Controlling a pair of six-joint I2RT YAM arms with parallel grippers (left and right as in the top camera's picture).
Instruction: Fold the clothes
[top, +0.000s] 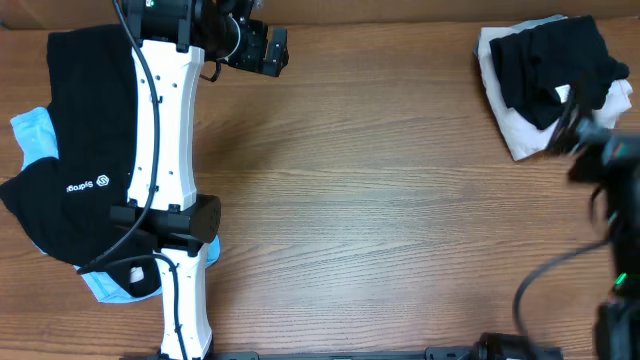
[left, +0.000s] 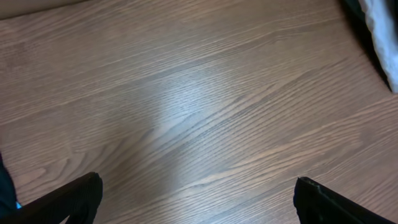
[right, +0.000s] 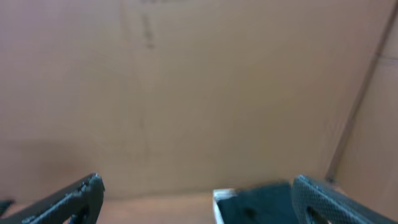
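A pile of unfolded clothes lies at the table's left: a black garment with white lettering (top: 85, 150) over light blue pieces (top: 35, 135). A stack of black and white folded clothes (top: 545, 75) sits at the far right; its top shows in the right wrist view (right: 255, 202). My left gripper (top: 262, 48) is open and empty over bare wood near the far edge, its fingertips wide apart in the left wrist view (left: 196, 199). My right gripper (top: 572, 120) is open and empty, blurred, beside the folded stack, also open in the right wrist view (right: 196, 199).
The wooden table (top: 380, 200) spans the view. The left arm's white links (top: 165, 130) lie over the clothes pile. A brown cardboard wall (right: 217, 81) stands behind the table. An edge of the folded stack shows at the left wrist view's top right (left: 379, 31).
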